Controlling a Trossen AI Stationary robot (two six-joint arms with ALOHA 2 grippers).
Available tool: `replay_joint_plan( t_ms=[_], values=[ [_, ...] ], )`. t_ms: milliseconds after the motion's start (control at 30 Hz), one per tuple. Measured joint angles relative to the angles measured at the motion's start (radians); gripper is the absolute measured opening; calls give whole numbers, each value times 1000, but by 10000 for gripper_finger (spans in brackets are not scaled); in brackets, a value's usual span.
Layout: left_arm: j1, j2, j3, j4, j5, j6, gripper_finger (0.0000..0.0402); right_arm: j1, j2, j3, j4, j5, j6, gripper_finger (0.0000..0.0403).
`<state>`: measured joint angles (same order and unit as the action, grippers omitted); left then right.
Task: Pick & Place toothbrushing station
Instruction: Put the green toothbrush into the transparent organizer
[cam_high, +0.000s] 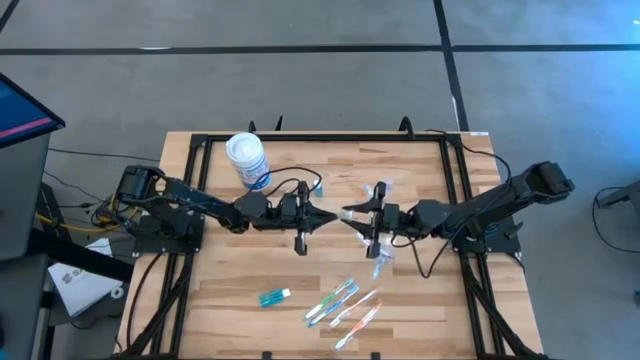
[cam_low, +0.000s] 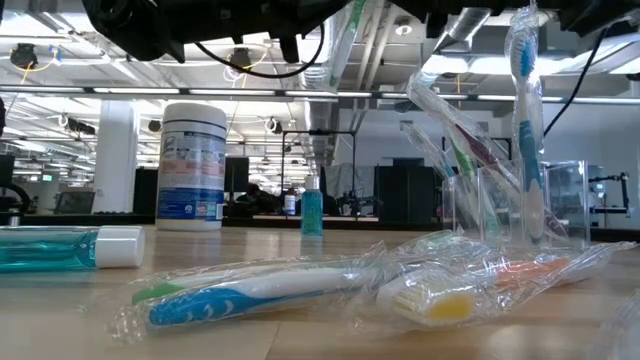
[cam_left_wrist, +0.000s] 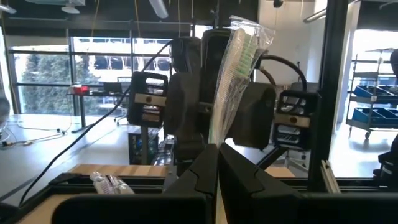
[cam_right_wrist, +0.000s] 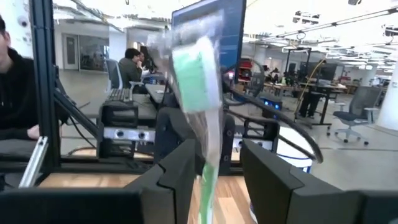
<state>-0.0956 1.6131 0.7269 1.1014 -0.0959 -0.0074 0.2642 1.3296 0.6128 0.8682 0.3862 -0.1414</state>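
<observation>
My left gripper (cam_high: 318, 214) and right gripper (cam_high: 348, 213) face each other above the table's middle. The left one is shut on a wrapped toothbrush (cam_left_wrist: 235, 74) with green bristles, which stands upright between them. The right gripper (cam_right_wrist: 214, 177) is open, with a finger on either side of that toothbrush (cam_right_wrist: 198, 87); whether one touches it, I cannot tell. A clear cup (cam_low: 500, 205) stands on the table with several brushes in it. More wrapped toothbrushes (cam_high: 345, 302) and a teal tube (cam_high: 274, 296) lie flat near the front edge. My left gripper pinches the wrapped toothbrush's handle (cam_left_wrist: 217, 140) between its two shut fingers, at the upper part of the brush. The fingers come level from the table's left and lie across it. The brush is lifted clear of the table and stands upright, head up.
A white canister with a blue label (cam_high: 247, 160) stands at the back left. A small teal bottle (cam_low: 312, 212) stands farther back. A dark frame (cam_high: 190, 200) runs round the wooden table top. People sit at desks in the room beyond (cam_right_wrist: 130, 65).
</observation>
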Motion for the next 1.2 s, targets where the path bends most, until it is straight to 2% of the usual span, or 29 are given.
replay_joint_plan(
  t_ms=[333,633,833,1200],
  values=[
    [-3,0,0,0,0,0,1,11,46,50,0,0,-50,104],
    [-4,0,-1,-1,4,0,1,10,41,50,1,0,-52,12],
    [-3,0,-1,-2,1,0,7,9,41,50,1,0,-53,8],
    [-8,-27,-27,-19,0,1,77,10,-11,49,-65,7,-53,5]
  ],
)
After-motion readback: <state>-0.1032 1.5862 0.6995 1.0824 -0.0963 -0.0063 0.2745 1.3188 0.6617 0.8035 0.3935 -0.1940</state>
